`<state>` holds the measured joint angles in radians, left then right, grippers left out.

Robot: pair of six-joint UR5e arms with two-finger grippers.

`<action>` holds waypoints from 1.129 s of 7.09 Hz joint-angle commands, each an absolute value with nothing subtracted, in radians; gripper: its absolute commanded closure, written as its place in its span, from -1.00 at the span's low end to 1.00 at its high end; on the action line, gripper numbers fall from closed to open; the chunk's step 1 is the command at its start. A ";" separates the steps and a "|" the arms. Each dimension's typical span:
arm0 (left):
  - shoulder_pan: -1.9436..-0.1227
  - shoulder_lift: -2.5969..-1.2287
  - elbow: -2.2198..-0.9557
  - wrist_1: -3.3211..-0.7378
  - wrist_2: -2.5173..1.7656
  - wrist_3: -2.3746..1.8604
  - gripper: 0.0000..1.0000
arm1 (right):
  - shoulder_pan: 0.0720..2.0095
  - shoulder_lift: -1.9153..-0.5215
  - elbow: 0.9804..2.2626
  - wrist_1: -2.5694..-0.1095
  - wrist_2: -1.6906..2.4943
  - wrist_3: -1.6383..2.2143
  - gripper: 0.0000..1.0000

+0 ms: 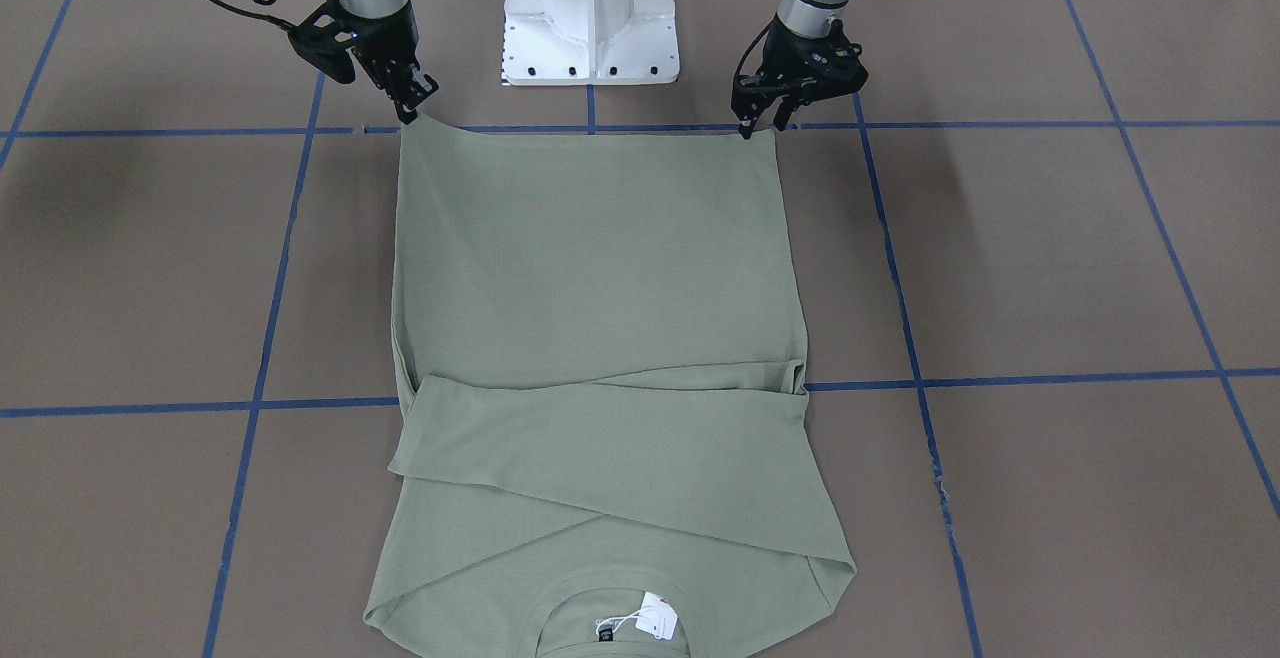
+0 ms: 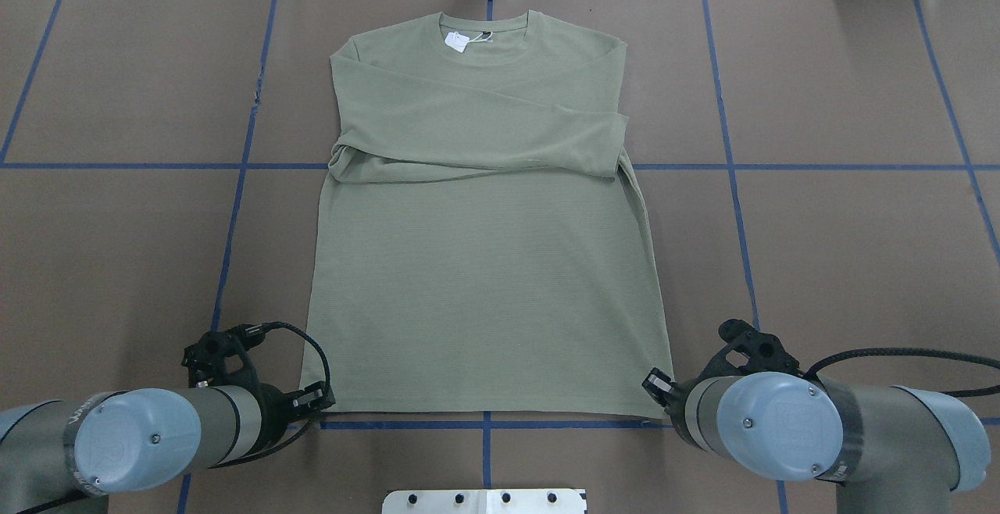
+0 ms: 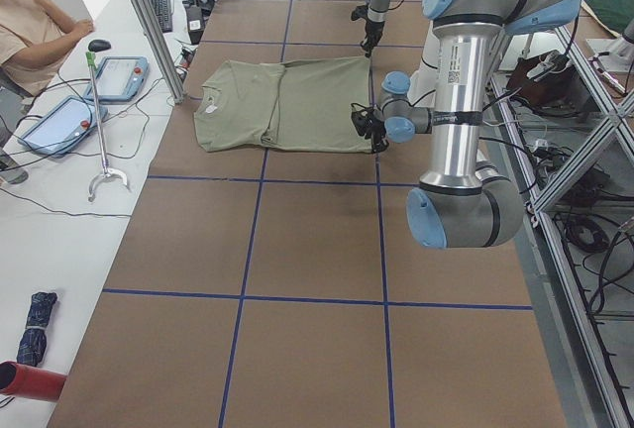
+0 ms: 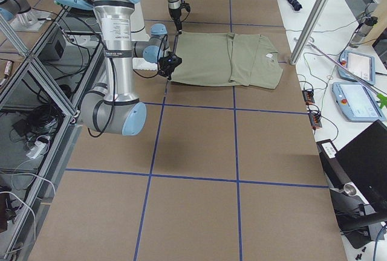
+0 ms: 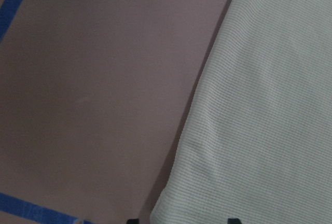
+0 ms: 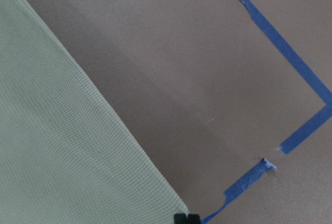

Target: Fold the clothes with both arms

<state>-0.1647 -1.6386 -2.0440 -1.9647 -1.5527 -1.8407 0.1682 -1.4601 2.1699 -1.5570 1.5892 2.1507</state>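
Sage long-sleeved shirt (image 2: 484, 287) lies flat on the taped table (image 2: 820, 264), sleeves crossed over the chest, collar at the far end, hem nearest the robot. Its long axis runs straight away from the robot. At the hem's left corner the left gripper (image 1: 762, 126) straddles the fabric, fingers apart, nothing clamped. At the right corner the right gripper (image 1: 410, 110) looks pinched onto the fabric, though its tips barely show. The fold likely carries the hem toward the collar.

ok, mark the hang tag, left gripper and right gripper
hang tag (image 1: 660, 620), front-facing view, middle of the white card.
left gripper (image 1: 761, 125), front-facing view, midway between its fingertips.
right gripper (image 1: 413, 110), front-facing view, midway between its fingertips.
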 commanded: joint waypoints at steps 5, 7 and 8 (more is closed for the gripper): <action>-0.126 -1.632 -2.150 -1.889 -1.560 -1.841 1.00 | 0.153 -1.459 2.187 -1.555 1.586 2.152 1.00; -0.049 -1.632 -2.258 -1.819 -1.563 -1.885 1.00 | 0.127 -1.532 2.273 -1.555 1.586 2.152 1.00; -0.043 -1.632 -2.276 -1.812 -1.563 -1.897 1.00 | 0.111 -1.567 2.311 -1.555 1.586 2.152 1.00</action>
<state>-0.0663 -1.6325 -2.2386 -1.8315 -1.5626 -1.8764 0.1305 -1.5217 2.2600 -1.5554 1.5862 2.1522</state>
